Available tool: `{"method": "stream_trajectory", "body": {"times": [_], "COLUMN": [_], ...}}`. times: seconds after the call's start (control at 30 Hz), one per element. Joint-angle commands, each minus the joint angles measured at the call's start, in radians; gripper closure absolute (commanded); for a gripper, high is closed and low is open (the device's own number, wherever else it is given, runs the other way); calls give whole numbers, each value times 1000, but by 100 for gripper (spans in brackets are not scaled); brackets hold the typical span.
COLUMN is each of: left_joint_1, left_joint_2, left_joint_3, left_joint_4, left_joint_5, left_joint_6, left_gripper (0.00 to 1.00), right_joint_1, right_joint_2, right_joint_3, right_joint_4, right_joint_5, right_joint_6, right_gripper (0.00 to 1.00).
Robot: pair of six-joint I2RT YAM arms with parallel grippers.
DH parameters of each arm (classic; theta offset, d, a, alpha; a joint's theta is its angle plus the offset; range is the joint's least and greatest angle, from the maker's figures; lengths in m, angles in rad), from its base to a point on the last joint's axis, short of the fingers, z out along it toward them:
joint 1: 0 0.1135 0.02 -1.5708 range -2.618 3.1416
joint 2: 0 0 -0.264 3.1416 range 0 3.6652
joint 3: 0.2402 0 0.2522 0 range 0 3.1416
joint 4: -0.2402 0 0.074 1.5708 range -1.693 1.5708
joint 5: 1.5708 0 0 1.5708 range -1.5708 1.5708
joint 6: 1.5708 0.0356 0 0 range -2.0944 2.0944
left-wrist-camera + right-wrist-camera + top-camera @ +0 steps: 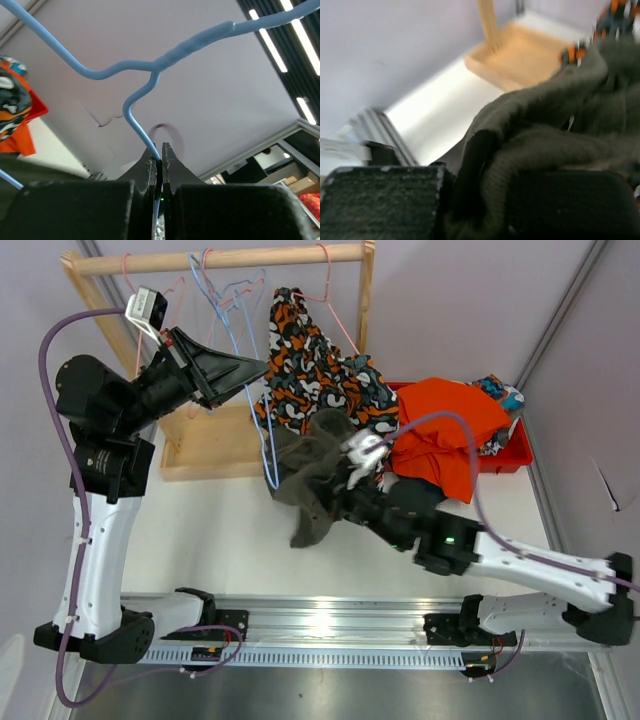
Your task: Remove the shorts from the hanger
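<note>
Olive shorts [545,145] in right gripper [475,200]; blue hanger [150,65] in left gripper [160,155]; bin [512,462] beyond.

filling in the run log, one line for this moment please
left gripper shut on blue hanger | right gripper shut on olive shorts | olive shorts bunched at hanger's lower end | orange shorts in red bin

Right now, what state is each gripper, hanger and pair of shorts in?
Left gripper: shut on blue hanger.
Right gripper: shut on olive shorts.
Olive shorts: bunched, beside the hanger's lower end.
Blotch-print shorts: hanging at the wooden rack.
Orange shorts: heaped in red bin.
</note>
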State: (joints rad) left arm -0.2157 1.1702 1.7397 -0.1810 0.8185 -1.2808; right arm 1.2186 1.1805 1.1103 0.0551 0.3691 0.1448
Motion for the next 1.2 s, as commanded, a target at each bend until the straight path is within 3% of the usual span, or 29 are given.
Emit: {"method": "stream_trajectory", "body": {"times": [0.0,0.1,0.27,0.47,0.77,0.93,1.17], "left_joint_1": [-4,-4,-4,-4,-4,-4,-4], "left_joint_2": [2,-12,-24,-24,12,46,92], "left_joint_3": [12,-26,-68,-55,-45,-26,-8], "left_joint_4": [-129,-181,-253,-314,-330,-341,-299], "left_joint_5": [-5,-31,-38,-50,-29,-9,11], "left_joint_6": [168,256,368,477,558,589,561], "left_gripper": [100,100,100,100,100,100,100], "right_joint_1": [29,30,-48,-358,-873,-1063,-1142], "right_joint_2": [-177,-183,-50,83,373,420,346], "right_joint_3": [190,377,702,939,1284,1157,630], "right_joint_4": [5,-90,-167,-256,-319,-190,47], "right_joint_5": [168,229,272,110,-189,-272,-335], "right_joint_6": [-99,-232,-500,-513,-370,-242,-91], "right_gripper": [100,100,100,100,100,100,100]}}
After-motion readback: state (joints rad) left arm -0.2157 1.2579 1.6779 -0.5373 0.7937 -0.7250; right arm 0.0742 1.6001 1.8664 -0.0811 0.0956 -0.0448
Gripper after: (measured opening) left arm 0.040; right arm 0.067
